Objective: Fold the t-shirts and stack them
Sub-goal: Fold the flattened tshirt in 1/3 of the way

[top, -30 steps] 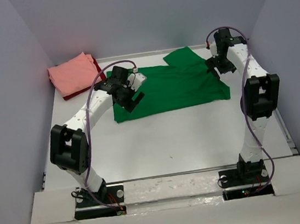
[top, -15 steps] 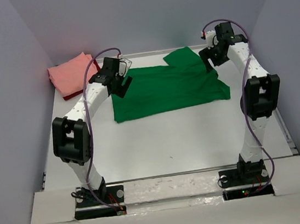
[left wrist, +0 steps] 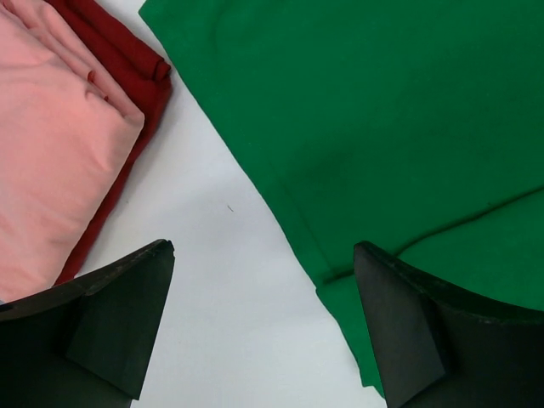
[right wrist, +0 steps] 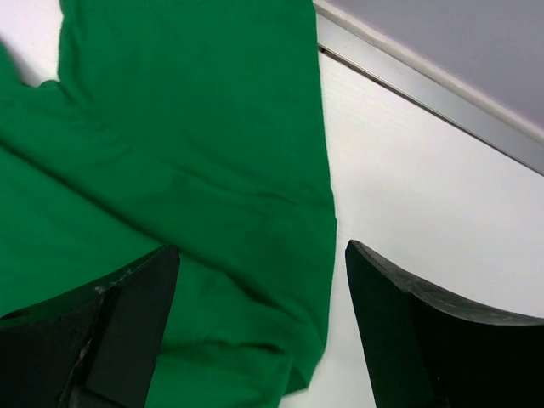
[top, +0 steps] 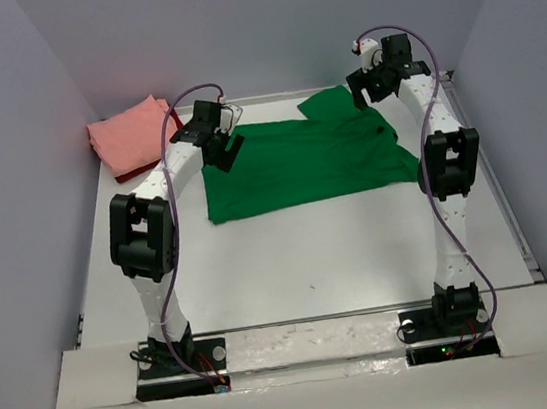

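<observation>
Green t-shirt (top: 308, 160) lies flat on the white desk (top: 310, 250) toward 12 o'clock. Folded salmon pink t-shirt (top: 133, 134) sits atop dark red t-shirt (left wrist: 127, 68) at 10 o'clock. Left claw (left wrist: 263, 251), spread and empty, hovers over the green shirt's 9 o'clock edge. Right claw (right wrist: 263, 251), also spread and empty, hovers over its 1 o'clock corner.

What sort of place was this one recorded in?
Probably a lab test cell, not a home: plain grey walls box in a white table, two robot arms are bolted at its near edge, and a green t-shirt lies spread out.
</observation>
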